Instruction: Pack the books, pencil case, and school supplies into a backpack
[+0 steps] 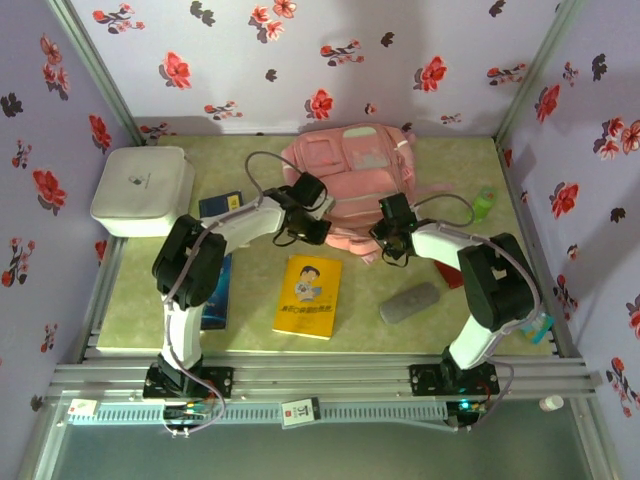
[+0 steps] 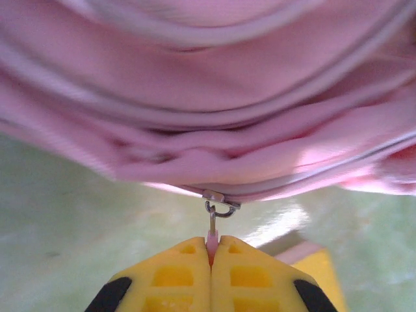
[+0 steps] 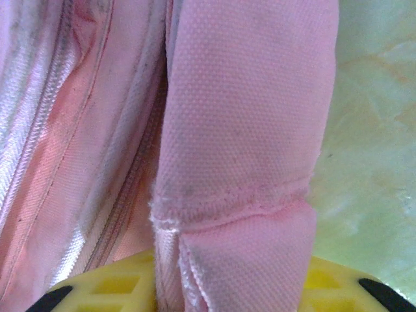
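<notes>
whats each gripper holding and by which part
The left gripper pinches the backpack by its zipper pull. Its pink strap lies within the right gripper; whether clamped cannot be told.

The left arm (image 1: 178,335) and right arm (image 1: 470,345): white links, bulky black joints, black bases (image 1: 188,381), thin grey cables (image 1: 262,154); yellow waffle-moulded fingers (image 2: 172,276) edged in black.
</notes>
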Controlling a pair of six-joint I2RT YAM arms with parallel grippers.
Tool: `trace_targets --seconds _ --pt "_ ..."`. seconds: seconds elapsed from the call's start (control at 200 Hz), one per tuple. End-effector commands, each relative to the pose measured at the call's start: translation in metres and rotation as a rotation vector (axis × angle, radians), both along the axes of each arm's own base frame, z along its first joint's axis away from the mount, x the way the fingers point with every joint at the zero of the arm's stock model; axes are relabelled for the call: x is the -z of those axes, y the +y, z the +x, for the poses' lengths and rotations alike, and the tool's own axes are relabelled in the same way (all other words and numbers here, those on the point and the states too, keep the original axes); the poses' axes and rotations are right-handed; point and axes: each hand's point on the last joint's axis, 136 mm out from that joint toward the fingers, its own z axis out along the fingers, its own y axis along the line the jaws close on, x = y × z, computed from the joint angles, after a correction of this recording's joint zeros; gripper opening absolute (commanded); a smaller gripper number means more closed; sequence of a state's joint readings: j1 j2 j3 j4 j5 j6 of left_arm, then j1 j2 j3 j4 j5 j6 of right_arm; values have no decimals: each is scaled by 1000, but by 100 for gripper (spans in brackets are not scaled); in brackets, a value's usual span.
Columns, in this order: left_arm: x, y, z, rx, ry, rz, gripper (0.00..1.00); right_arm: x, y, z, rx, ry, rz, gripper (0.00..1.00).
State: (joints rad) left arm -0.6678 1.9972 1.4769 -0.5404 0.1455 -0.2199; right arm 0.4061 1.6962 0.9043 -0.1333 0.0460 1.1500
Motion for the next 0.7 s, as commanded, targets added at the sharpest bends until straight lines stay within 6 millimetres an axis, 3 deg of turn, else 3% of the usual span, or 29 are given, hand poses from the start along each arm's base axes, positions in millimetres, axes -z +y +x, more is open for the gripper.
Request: trace_targets --seconds 0.0,0.185,0.41,0.54,0.695 --pt "-1 46 15 -48 -26 151 0 13 -32 -4 41 41 -168 35" --pt "7 77 53 -138 -87 233 0 11 -33 1 29 25 -187 33" --pt "5 105 111 -264 -175 277 0 6 -13 11 -38 -13 -111 34" --pt "4 110 133 -303 -193 264 0 5 2 14 -69 -29 -40 34" --pt "7 106 144 -304 -195 257 0 1 22 24 -97 -66 48 35"
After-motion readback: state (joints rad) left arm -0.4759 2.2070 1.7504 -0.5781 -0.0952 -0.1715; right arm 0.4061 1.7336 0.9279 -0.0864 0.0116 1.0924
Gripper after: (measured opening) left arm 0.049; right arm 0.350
